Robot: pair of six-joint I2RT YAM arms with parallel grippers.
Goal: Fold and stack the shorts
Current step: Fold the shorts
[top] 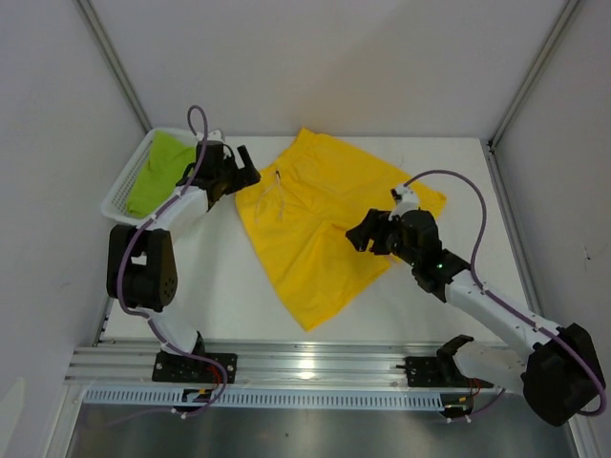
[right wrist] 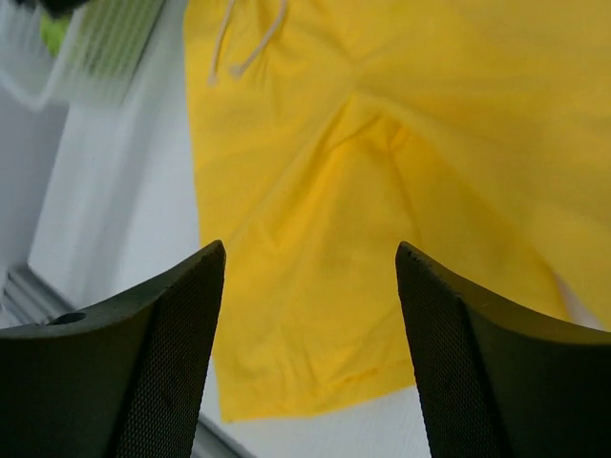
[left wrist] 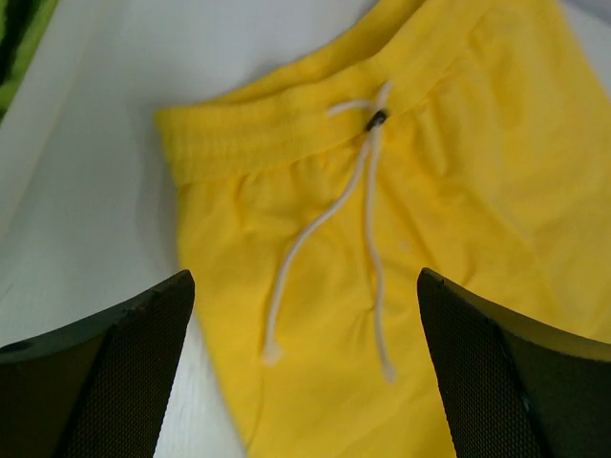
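Note:
Bright yellow shorts (top: 320, 224) lie spread flat on the white table, waistband to the left with a white drawstring (left wrist: 368, 205); they fill the right wrist view too (right wrist: 382, 143). Lime green shorts (top: 158, 172) sit in the white mesh basket (top: 122, 191) at the far left. My left gripper (top: 244, 170) hovers open just above the waistband's left end (left wrist: 305, 382), nothing between its fingers. My right gripper (top: 361, 237) is open above the shorts' right leg (right wrist: 310, 315), holding nothing.
The basket stands at the table's left edge, against the left arm. An aluminium rail (top: 315, 367) runs along the near edge. Grey walls close in the table on both sides. White table surface (top: 220, 286) shows left of the yellow shorts.

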